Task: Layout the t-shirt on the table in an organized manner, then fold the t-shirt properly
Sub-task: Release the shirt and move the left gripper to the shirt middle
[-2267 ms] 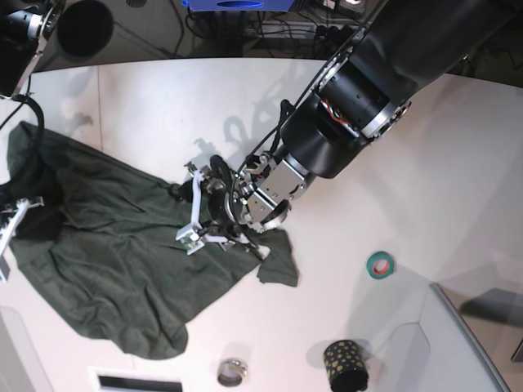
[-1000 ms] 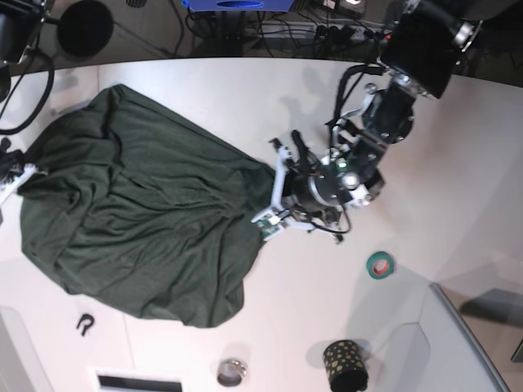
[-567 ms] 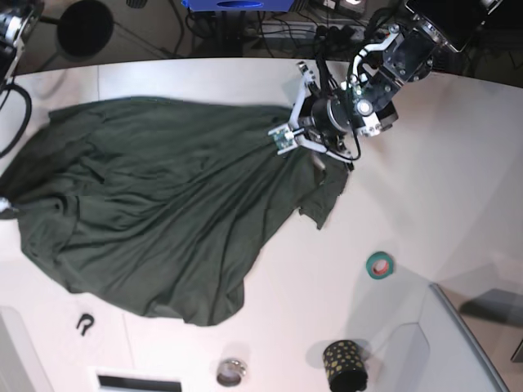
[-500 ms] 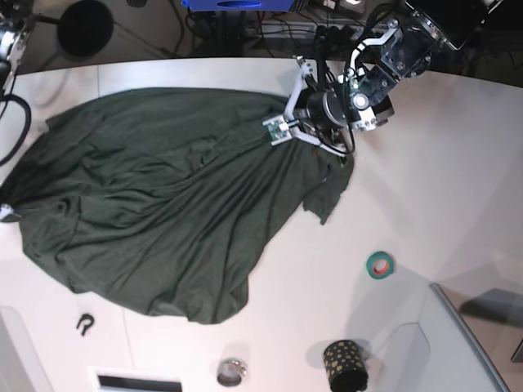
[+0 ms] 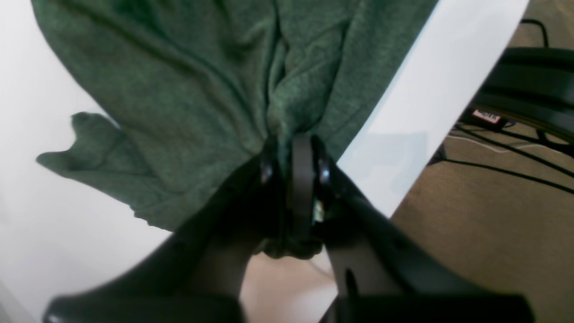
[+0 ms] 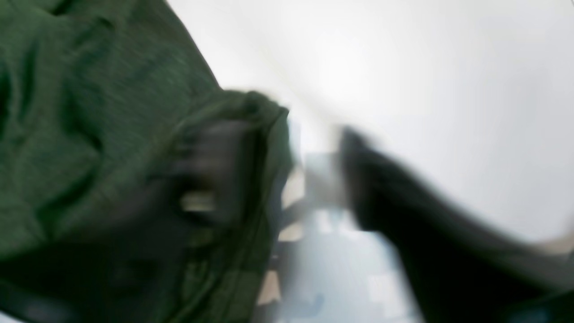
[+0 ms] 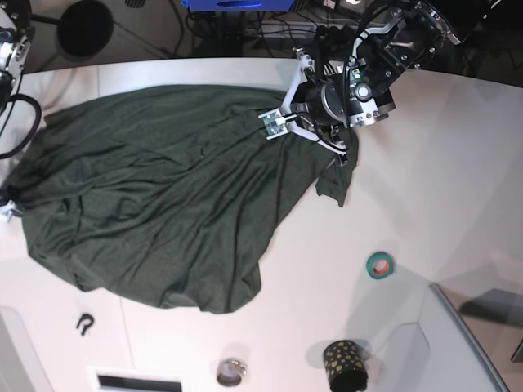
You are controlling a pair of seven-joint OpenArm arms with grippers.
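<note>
The dark green t-shirt point(image 7: 163, 196) lies spread and wrinkled over the left half of the white table point(image 7: 441, 180). My left gripper point(image 7: 315, 131) is at the shirt's far right corner, near the table's back edge. In the left wrist view that gripper point(image 5: 293, 152) is shut on a bunched fold of the t-shirt point(image 5: 193, 85), with a sleeve flap spilling to the left. My right gripper point(image 7: 5, 206) barely shows at the left edge of the base view, at the shirt's left side. In the blurred right wrist view its fingers point(image 6: 215, 161) stand apart, with the shirt's hem point(image 6: 89, 148) draped against the left one.
A green tape roll point(image 7: 379, 264), a black dotted cup point(image 7: 344, 364), a small metal ring point(image 7: 231, 372) and a black clip point(image 7: 83, 323) lie along the front. A grey bin corner point(image 7: 466, 335) sits at lower right. Cables run behind the table's back edge.
The left gripper has dragged its shirt corner toward the back right, spreading the fabric wide. The right gripper's fingers have come apart, and the shirt's left side has settled onto the table.
</note>
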